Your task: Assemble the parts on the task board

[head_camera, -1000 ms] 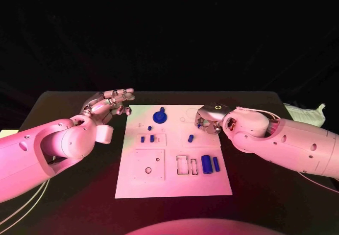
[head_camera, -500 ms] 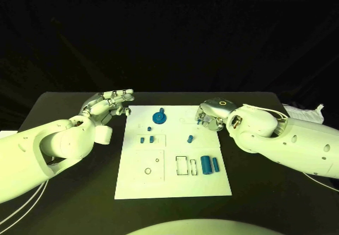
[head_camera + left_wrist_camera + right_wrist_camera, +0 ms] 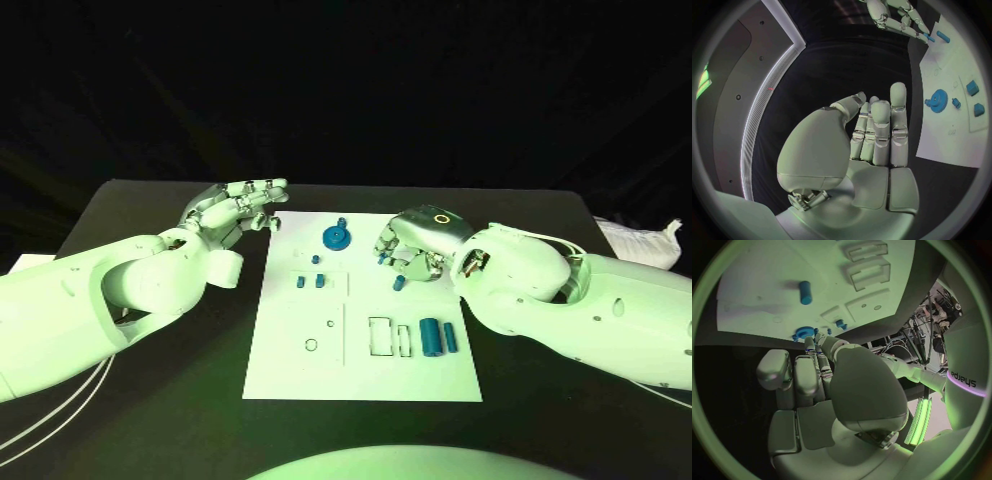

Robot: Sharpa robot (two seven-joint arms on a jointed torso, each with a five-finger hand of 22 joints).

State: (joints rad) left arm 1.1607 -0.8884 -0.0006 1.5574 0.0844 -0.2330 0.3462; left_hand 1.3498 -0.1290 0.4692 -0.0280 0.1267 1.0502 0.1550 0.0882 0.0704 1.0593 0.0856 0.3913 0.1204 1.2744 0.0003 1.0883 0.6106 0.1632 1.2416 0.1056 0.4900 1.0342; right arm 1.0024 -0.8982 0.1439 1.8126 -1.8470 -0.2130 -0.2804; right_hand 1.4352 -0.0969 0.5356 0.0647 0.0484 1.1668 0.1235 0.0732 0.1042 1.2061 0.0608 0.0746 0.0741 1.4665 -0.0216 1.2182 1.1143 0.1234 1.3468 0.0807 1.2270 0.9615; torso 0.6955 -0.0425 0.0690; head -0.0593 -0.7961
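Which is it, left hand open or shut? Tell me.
Open. The left hand holds nothing; its fingers stand straight and extended beside the task board.

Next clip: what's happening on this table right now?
A robot is assembling small blue parts on a white task board. Its right hand is over the board's upper middle, fingers curled beside a short blue peg; whether it holds anything is unclear. The left hand hovers off the board's upper left corner, holding nothing. A blue gear sits near the top.
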